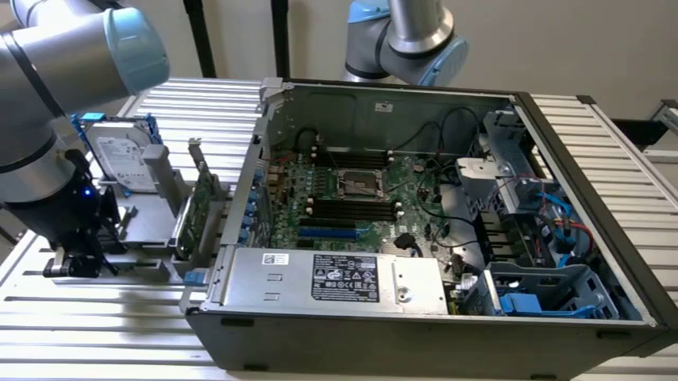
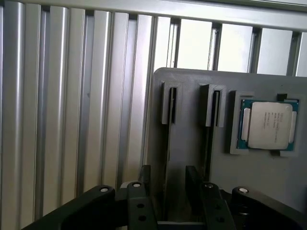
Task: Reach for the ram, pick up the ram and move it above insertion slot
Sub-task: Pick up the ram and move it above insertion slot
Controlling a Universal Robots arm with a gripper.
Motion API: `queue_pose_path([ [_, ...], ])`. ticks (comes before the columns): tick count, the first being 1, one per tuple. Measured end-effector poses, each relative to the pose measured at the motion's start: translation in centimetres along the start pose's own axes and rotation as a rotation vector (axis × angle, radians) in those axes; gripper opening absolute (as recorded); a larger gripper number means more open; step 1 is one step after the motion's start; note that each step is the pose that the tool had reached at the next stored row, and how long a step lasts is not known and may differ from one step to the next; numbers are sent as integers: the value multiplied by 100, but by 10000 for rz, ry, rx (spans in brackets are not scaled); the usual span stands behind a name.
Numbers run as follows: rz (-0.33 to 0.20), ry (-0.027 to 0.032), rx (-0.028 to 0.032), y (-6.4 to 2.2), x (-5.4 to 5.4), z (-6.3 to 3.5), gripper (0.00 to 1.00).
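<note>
Gripper [image 2: 169, 173] spread wide, straddling the grey holder's [image 2: 189, 139] narrow slot [image 2: 169, 124].

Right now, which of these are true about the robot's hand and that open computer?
1. The dark metal computer case is open, showing its green motherboard. True.
2. The robot's hand is shut. False: its fingers stand open.
3. A square silver processor chip lies in the grey plastic holder. True.
4. The hand hangs inside the case. False: it is over the holder, outside the case, at the exterior view's left.
</note>
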State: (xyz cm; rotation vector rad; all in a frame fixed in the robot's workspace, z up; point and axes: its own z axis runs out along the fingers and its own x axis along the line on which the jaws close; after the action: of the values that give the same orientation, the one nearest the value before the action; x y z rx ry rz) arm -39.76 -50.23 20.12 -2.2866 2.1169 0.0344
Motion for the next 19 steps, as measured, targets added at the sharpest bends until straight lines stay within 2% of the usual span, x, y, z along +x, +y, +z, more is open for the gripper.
queue_pose_path([
  [5,2,-2,-21,-6,1,11,40],
  [6,1,-2,-20,-7,1,11,34],
  [7,2,-3,-19,-7,1,12,34],
  [8,2,-3,-20,-7,1,12,22],
  [9,2,-2,-19,-7,1,12,22],
  [10,2,-3,-20,-7,1,12,16],
  [12,2,-4,-19,-7,1,12,13],
  [19,2,-5,-16,-7,0,9,13],
])
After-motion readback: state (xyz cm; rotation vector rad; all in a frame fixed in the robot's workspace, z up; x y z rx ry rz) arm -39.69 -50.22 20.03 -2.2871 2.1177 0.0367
